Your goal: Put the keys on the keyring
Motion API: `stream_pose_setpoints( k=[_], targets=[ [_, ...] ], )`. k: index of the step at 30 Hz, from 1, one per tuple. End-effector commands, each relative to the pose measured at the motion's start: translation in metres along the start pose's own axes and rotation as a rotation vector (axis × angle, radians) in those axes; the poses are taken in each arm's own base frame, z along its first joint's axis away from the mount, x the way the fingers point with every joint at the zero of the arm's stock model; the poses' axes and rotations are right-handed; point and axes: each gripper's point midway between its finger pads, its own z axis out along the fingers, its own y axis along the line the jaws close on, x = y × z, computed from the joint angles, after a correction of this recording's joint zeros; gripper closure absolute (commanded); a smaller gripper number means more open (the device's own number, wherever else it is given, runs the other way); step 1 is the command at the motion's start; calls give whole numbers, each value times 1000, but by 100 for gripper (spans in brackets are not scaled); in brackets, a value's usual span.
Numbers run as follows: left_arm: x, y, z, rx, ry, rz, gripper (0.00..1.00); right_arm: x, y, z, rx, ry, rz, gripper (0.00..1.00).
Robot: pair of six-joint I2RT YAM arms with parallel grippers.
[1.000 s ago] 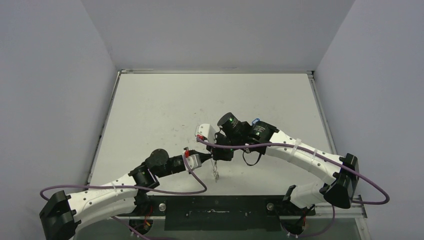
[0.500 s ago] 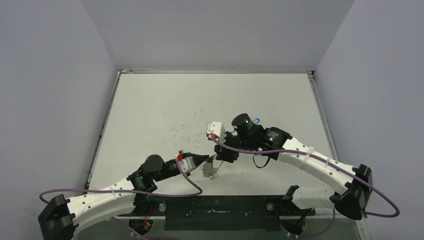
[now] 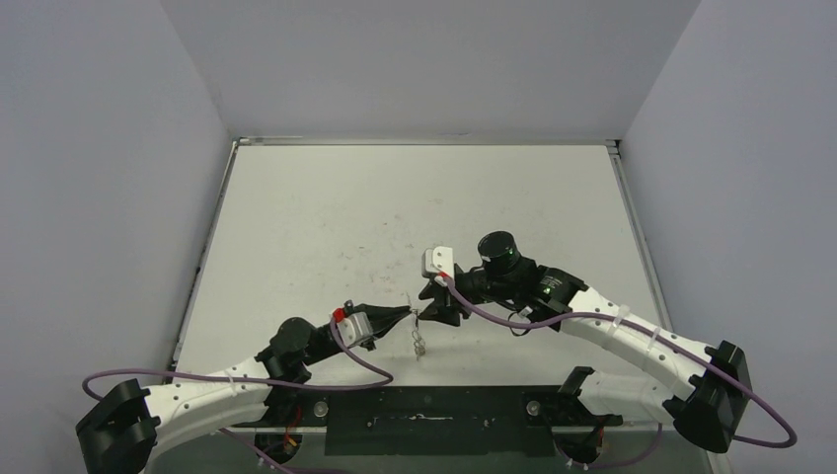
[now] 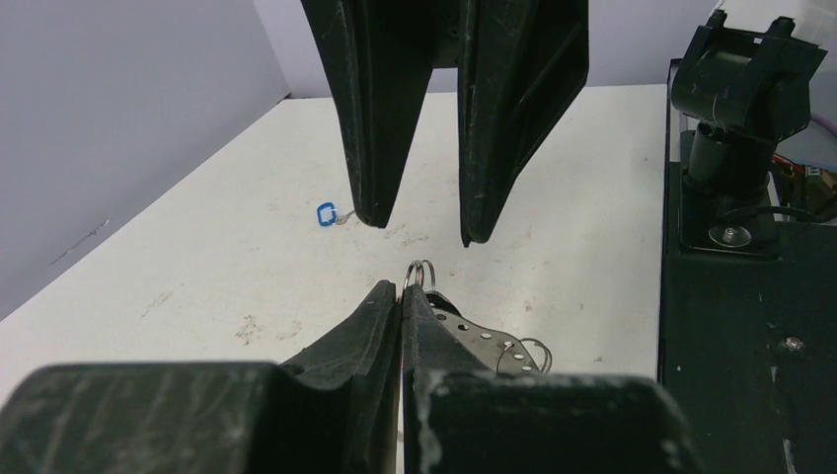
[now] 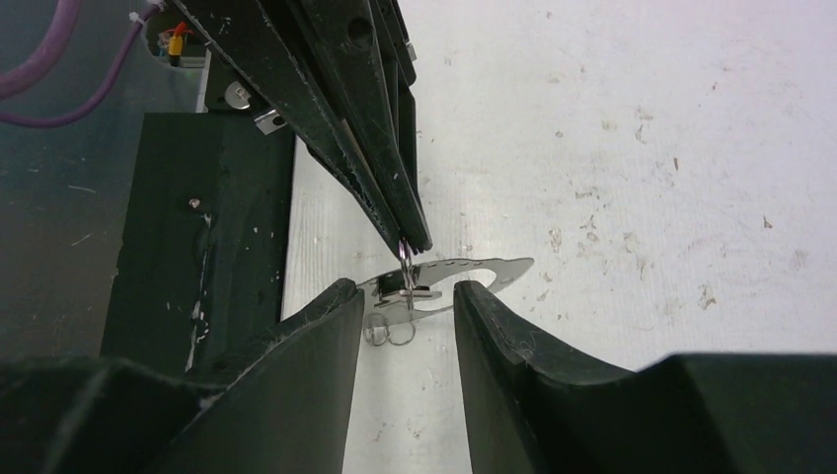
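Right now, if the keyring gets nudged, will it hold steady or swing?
Probably swings: the left claw pinches only one thin wire loop, so the keyring can pivot there. It looks thin and flat, so likely light yet stiff. Its other small loops would probably flop aside.

keyring half behind left jaws

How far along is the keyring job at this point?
Done: no key visibly threaded. In hand: the left gripper pinches a wire loop of the keyring; the right gripper is open and empty, facing it. Left: the blue key lies loose on the table; the dark key is not identifiable.
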Motion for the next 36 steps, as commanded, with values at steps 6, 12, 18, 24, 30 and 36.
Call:
stream_pose_setpoints(
  k=[6,12,18,24,30,36],
  targets=[
    [-35,3,4,-11,-134,-4,100,-21,-4,19,-53,-104,-23,70],
    [-37,4,4,-14,-135,2,100,-10,-4,23,-63,-71,-9,95],
    [-33,7,3,-28,-119,5,100,-9,-7,21,-46,-47,-7,100],
    [-20,9,0,-34,-18,30,80,-4,-11,15,-11,61,39,100],
    [-11,8,-2,-2,103,65,67,6,-13,9,40,251,67,100],
    [-6,5,0,43,162,90,66,2,-8,9,15,343,51,100]
  ],
)
